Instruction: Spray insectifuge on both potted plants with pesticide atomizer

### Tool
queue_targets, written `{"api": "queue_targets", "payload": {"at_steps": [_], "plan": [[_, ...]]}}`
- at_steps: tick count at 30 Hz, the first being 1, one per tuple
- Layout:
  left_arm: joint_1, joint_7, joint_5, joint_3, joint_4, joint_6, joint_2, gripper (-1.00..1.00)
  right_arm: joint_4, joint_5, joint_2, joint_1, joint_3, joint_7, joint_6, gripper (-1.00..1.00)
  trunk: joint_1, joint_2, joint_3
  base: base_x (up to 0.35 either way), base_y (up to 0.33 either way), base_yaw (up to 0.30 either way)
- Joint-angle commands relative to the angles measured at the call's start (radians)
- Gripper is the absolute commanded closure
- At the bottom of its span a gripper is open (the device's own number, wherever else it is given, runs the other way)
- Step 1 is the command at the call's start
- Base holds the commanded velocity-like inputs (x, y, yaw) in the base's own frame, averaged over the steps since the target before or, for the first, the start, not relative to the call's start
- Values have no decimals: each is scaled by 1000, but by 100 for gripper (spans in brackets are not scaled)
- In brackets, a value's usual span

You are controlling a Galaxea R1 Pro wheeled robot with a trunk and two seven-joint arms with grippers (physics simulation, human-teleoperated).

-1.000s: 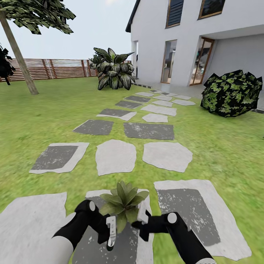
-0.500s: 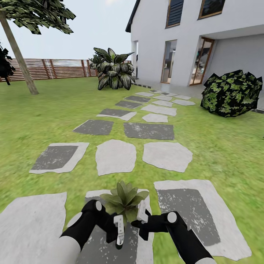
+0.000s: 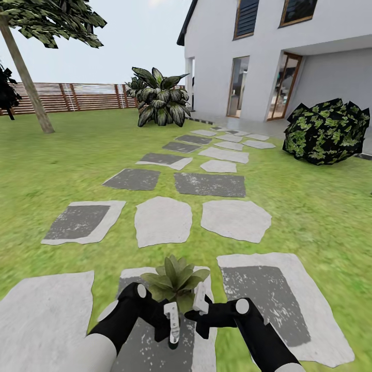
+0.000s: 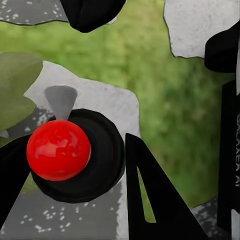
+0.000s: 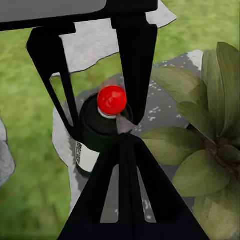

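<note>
At the bottom of the head view, the left gripper [image 3: 173, 323] is sitting closer to the right gripper [image 3: 200, 305] than a second ago. It has been sliding sideways across the stepping stone [image 3: 132, 349]. The gap between the two has been narrowing. Over the last half second the shift is slight. The right gripper, the potted plant [image 3: 175, 279] and the camera are holding the same positions as before.

Pesticide atomizer [image 5: 97, 135]: it is standing upright, with its long axis running roughly vertical. Its red cap [image 5: 112, 99] is pointing up toward both wrist cameras. A pale label [image 5: 86, 156] is facing the right wrist camera. The bottle is sitting over the grey stone, just beside the plant's leaves. Its base is hidden, so I cannot tell whether it is resting on the stone.

Left gripper: its jaws are standing wide apart, with one black finger [image 5: 136, 60] on each side of the bottle's top. In the left wrist view the cap is lying between the two fingers. I cannot tell whether either pad is touching the bottle.

Right gripper: in the right wrist view both openwork black fingers, closed together side by side, are rising to meet the bottle's shoulder and are overlapping it. This gripper is not holding the bottle.
</note>
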Motion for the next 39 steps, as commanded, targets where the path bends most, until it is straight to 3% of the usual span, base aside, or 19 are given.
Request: {"api": "queue_targets", "payload": {"at_steps": [1, 39], "plan": [[0, -5, -2, 0, -1, 9, -2, 100, -1, 9, 0, 0, -1, 2, -7, 100, 0, 0, -1, 0, 0, 0], [-5, -9, 4, -4, 31, -21, -21, 100, 0, 9, 0, 0, -1, 2, -7, 100, 0, 0, -1, 0, 0, 0]]}}
